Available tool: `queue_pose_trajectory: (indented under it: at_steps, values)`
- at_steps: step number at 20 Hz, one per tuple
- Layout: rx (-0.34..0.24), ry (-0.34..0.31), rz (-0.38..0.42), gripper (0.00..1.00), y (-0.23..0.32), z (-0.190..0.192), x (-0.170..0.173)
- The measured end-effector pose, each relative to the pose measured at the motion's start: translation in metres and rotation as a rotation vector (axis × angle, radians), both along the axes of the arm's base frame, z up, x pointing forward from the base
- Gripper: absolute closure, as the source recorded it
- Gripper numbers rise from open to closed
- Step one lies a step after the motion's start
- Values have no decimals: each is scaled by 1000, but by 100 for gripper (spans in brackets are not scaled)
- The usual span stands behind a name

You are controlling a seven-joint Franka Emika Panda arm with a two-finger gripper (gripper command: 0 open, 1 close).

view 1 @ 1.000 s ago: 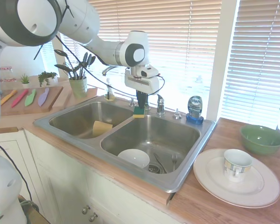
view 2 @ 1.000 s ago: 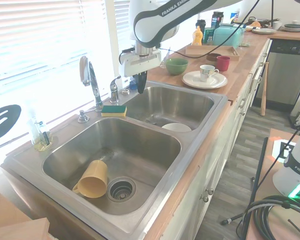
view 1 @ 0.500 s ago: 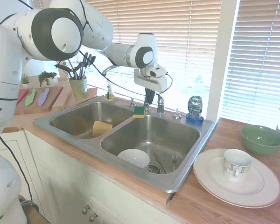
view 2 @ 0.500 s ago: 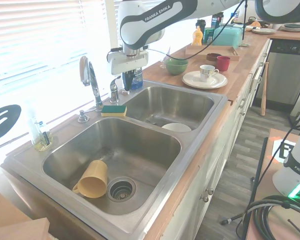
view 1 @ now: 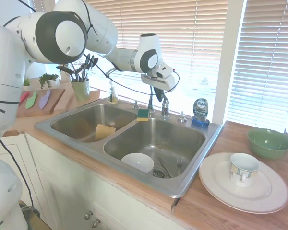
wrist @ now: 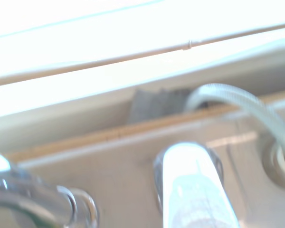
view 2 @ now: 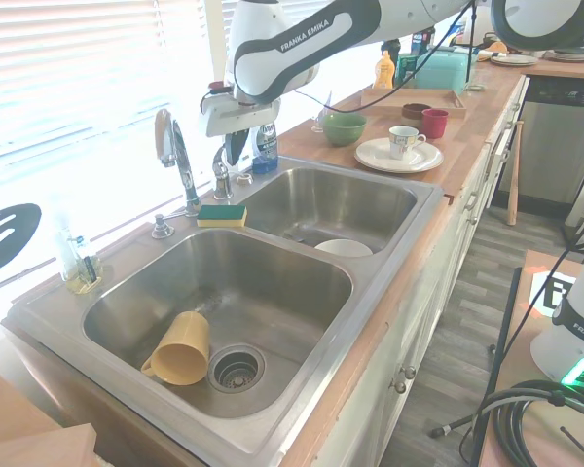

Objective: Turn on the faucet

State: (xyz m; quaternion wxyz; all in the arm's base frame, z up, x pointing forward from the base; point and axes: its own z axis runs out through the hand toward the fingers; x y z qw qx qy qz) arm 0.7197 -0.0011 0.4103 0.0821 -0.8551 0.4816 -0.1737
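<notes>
Because our gripper [view 2: 233,148] hangs right above the faucet [view 2: 179,156] handle [view 2: 221,175], we should push it slowly. Its fingers are closed.

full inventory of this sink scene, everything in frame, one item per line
faucet: 1, chrome, back rim of sink
sink: 1, steel, double basin
sponge: 1, yellow-green, on divider by faucet
mug: 1, yellow, on its side in one basin
bowl: 1, white, in other basin
dish-soap bottle: 1, dark blue, sink's back corner
green bowl: 1, counter
plate: 1, white, counter
cup: 1, white, on plate
utensil pot: 1, green, beside sink
gripper: 1, white, just above faucet handle
</notes>
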Motion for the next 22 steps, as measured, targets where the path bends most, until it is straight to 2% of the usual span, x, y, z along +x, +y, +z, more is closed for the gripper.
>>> queue_pose_trajectory:
  at_steps: [5, 11, 13, 16, 19, 22]
  values:
    - [-3, -54, -11, 100, 4, 9, 10]
    - [-1, -37, -17, 100, 6, 7, 12]
    - [-1, 34, -20, 100, 5, 1, 11]
    - [-5, 193, -17, 100, 2, -18, 2]
    - [2, 322, -10, 100, 0, -35, -9]
    - [11, 387, -10, 100, -1, -41, -21]
